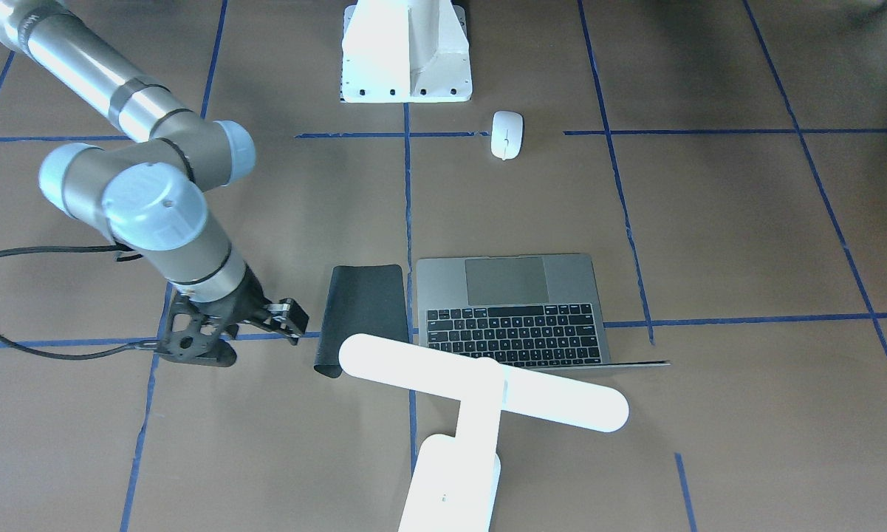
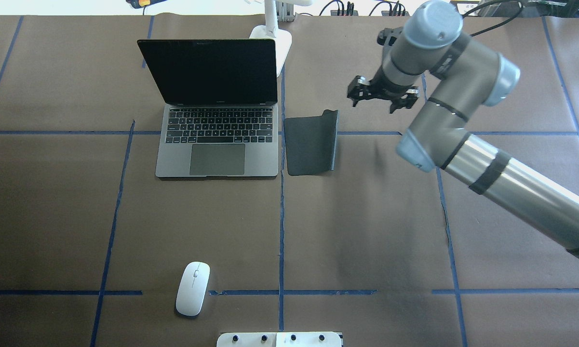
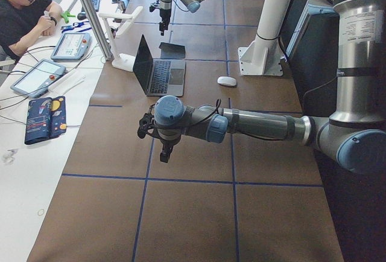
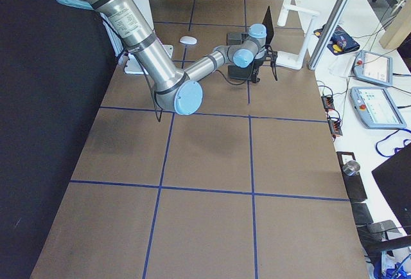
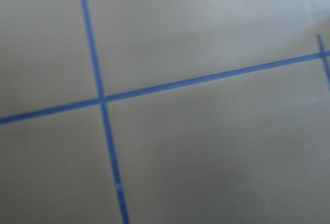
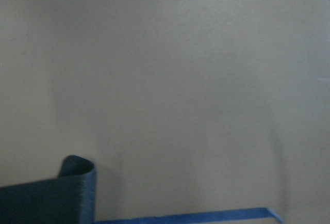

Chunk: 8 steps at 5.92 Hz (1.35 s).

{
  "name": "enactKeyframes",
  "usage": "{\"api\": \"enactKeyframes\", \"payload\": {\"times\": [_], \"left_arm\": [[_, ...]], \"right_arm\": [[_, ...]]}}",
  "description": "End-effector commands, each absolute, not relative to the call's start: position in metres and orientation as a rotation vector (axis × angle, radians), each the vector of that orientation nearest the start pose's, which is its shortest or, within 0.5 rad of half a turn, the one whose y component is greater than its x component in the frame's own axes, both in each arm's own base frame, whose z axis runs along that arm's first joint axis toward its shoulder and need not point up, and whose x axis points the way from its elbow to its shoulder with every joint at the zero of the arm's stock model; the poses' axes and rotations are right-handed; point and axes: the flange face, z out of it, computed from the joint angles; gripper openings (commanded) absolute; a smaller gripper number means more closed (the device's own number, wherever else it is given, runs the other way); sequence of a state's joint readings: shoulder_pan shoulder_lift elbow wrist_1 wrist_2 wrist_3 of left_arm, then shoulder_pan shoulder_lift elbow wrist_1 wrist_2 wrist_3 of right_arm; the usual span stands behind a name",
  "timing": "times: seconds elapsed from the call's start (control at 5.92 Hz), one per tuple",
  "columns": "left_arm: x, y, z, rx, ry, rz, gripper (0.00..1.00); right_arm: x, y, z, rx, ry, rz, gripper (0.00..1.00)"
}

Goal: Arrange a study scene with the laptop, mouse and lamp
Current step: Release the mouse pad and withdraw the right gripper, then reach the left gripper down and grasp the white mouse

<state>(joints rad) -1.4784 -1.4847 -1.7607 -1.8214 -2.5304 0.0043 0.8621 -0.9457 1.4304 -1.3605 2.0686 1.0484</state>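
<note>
My right tool hangs spread and empty over the brown paper-covered table, near the flat black mat with one curled edge. The slim grey metal laptop stands open just beside the mat, with the white T-shaped desk lamp behind it. The small glossy white mouse lies well apart, near the white pillar's foot. I'd grip it low across its narrow sides and set it mid-mat, clear of the curl. Whether the left tool is spread or clenched, I cannot tell.

Open brown table is lying all around the mouse, while the laptop, black mat and lamp are crowding the far side.
</note>
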Motion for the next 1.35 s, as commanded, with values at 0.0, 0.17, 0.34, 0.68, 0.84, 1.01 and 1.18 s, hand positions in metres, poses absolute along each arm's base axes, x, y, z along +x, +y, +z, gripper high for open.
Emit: {"api": "enactKeyframes", "payload": {"times": [0.0, 0.17, 0.34, 0.68, 0.84, 1.01, 1.18], "left_arm": [[0.072, -0.47, 0.507, 0.299, 1.004, 0.363, 1.0], [0.095, -0.464, 0.483, 0.293, 0.992, 0.351, 1.0], [0.124, -0.456, 0.464, 0.261, 0.983, 0.318, 1.0], [0.217, -0.421, 0.409, 0.231, 0.935, 0.242, 1.0], [0.264, -0.409, 0.383, 0.222, 0.942, 0.215, 1.0], [0.307, -0.393, 0.367, 0.21, 0.945, 0.196, 1.0], [0.344, -0.374, 0.347, 0.181, 0.969, 0.164, 1.0]], "right_arm": [[-0.31, -0.596, 0.355, 0.128, -0.73, -0.061, 1.0], [-0.242, -0.573, 0.397, 0.13, -0.736, -0.131, 1.0], [-0.181, -0.557, 0.445, 0.153, -0.721, -0.245, 1.0], [-0.055, -0.492, 0.53, 0.193, -0.664, -0.377, 1.0], [0.009, -0.449, 0.577, 0.191, -0.663, -0.402, 1.0], [0.043, -0.412, 0.603, 0.173, -0.662, -0.375, 1.0], [0.044, -0.403, 0.604, 0.162, -0.664, -0.359, 1.0]]}}
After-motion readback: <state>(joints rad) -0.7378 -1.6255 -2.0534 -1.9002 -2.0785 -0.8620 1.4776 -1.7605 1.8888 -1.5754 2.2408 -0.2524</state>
